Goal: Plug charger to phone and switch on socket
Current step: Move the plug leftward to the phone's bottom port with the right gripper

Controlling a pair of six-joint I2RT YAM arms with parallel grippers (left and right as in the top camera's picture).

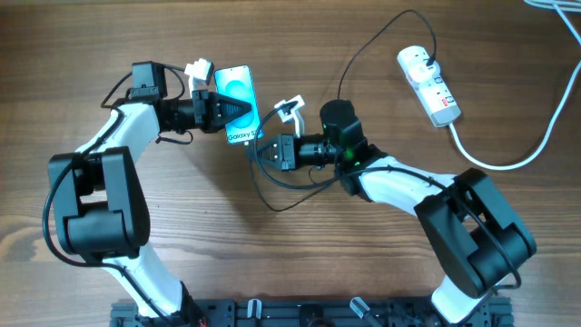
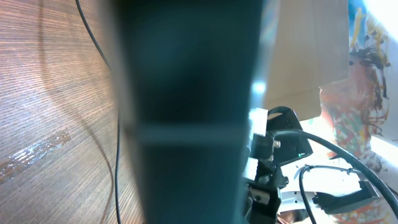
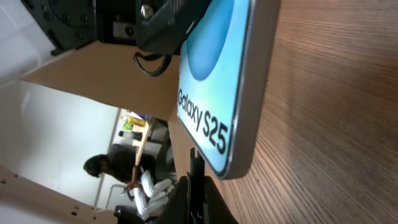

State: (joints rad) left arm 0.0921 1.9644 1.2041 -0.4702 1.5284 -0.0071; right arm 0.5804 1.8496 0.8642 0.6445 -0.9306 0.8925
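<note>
Phone [image 1: 239, 87] is held by the left gripper [image 1: 221, 109], upper middle of the table [image 1: 91, 54]. The jaws are clamped across its body, and the black fingers are seen over the screen from overhead. It is a slim flat slab with a silver-grey edge. The screen is lit teal-cyan with a darker blue round patch, and a white strip at the near end is printed "Galaxy S25" in dark letters. In the left wrist view it is only a dark blurred bar right at the lens.

Right gripper [image 1: 260, 150] is set just below the phone's printed end, closed down on the charger [image 3: 196, 165]. The small black connector tip is seen sticking up from between the fingers, right at the phone's bottom edge. Whether the tip is seated in the port cannot be told.

The charger is a thin black cable. It is looped on the wood under the right arm and also arcs up and across to the socket [image 1: 428, 86].

The socket is parked at the upper right, well apart from both grippers. It is a short white strip with red switches and a grey end. A black plug is seen at its far end, and a thick pale cable [image 1: 508, 166] curves off to the right edge. Switch position cannot be read.
</note>
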